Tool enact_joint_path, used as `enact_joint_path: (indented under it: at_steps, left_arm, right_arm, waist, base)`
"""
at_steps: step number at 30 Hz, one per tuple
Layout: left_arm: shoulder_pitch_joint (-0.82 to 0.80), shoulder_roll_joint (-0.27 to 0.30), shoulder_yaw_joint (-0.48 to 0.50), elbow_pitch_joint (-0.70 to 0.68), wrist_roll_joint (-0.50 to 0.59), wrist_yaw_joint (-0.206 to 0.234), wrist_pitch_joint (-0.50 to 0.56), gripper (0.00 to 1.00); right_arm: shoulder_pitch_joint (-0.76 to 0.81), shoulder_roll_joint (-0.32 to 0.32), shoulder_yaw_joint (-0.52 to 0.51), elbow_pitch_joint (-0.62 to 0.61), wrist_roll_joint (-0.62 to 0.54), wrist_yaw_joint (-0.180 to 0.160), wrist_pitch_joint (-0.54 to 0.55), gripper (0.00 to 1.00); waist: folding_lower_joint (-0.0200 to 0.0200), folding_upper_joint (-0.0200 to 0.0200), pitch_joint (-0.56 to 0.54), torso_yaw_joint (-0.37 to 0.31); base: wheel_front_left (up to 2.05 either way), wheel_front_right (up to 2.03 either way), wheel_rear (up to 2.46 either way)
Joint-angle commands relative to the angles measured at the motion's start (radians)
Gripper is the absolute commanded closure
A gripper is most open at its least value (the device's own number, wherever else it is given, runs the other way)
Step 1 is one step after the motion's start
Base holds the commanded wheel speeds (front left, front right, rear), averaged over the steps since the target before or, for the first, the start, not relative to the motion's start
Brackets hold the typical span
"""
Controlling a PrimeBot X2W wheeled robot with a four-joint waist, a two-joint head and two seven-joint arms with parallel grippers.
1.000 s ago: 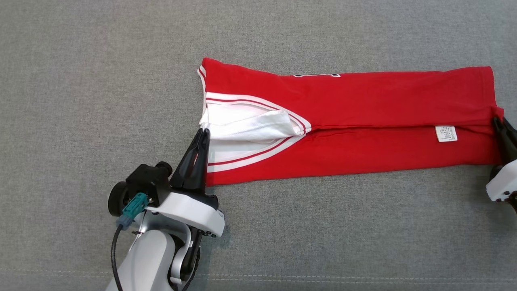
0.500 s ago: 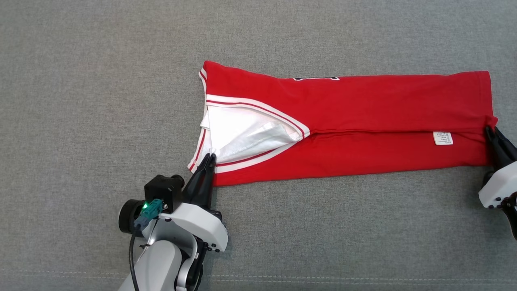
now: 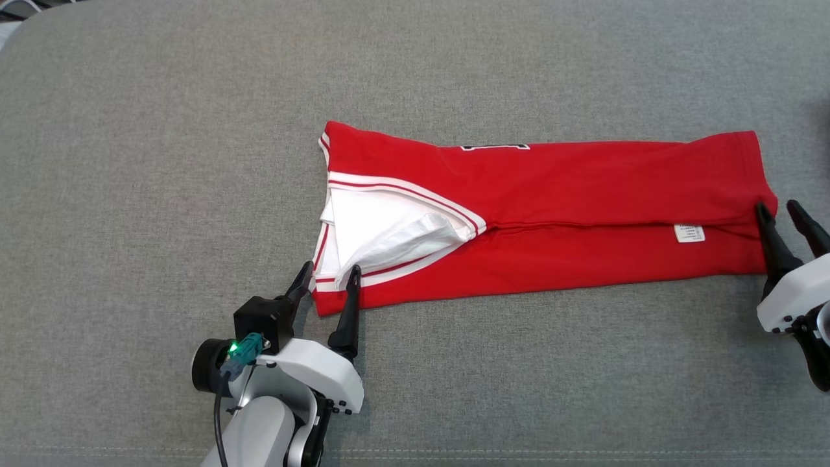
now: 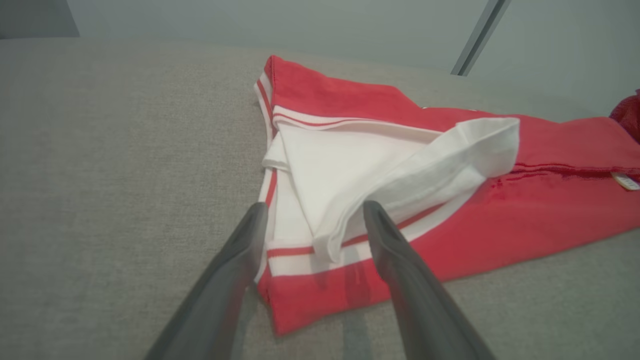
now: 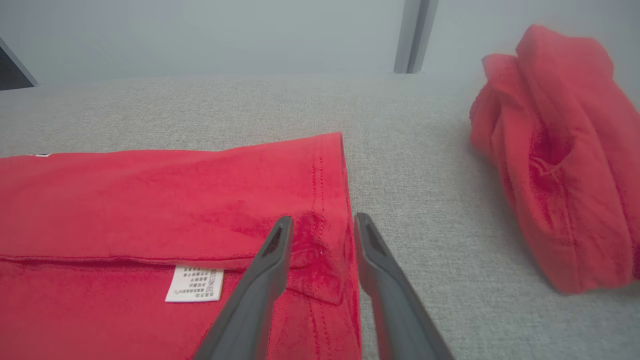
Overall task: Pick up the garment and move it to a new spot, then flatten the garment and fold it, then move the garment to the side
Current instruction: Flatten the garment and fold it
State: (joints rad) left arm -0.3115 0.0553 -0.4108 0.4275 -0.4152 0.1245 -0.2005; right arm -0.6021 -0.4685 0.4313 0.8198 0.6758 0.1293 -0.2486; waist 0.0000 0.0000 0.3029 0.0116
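Note:
The garment [image 3: 583, 188] is a red shirt with white and red trim, folded into a long strip across the grey cushion. Its white inner layer [image 4: 350, 170] shows at the left end, a care label [image 3: 688, 233] near the right end. My left gripper [image 3: 329, 269] stands open at the near left corner, and in the left wrist view the left gripper [image 4: 315, 206] has its fingers on either side of the white flap's edge. At the right hem, my right gripper [image 3: 776, 207] is open; the right gripper [image 5: 323, 219] straddles a puckered bit of hem without pinching it.
The grey fabric surface [image 3: 162, 162] reaches all round the shirt, with a seam line along its near edge. A second, crumpled red garment [image 5: 555, 155] lies to the right of the hem. The surface's rounded far left corner [image 3: 19, 26] shows at the top.
Both grippers were shut on the shirt's ends and have now opened and let go. The left gripper first drew the left corner nearer. The head camera has shifted.

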Motion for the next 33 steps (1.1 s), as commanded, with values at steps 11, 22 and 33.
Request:
enact_joint_path:
  at_steps: [11, 22, 33]
  left_arm:
    - [0.058, 0.042, 0.077, -0.03, -0.011, 0.048, -0.047, 0.0]
    - [0.148, 0.058, 0.16, -0.159, 0.029, 0.064, -0.061, 0.0]
    - [0.238, 0.031, 0.24, -0.282, 0.106, 0.02, -0.061, 0.0]
  right_arm:
    - [0.098, 0.015, -0.101, -0.034, -0.099, 0.001, -0.013, 0.0]
    - [0.223, 0.118, -0.203, -0.202, -0.211, 0.001, -0.013, 0.0]
    - [0.33, 0.195, -0.277, -0.358, -0.291, 0.001, -0.013, 0.0]
  waist:
    - [0.0, 0.0, -0.133, -0.021]
    - [0.0, 0.0, -0.233, -0.046]
    - [0.0, 0.0, -0.29, -0.076]
  base:
    - [0.0, 0.0, 0.0]
    - [0.0, 0.0, 0.0]
    - [0.0, 0.0, 0.0]
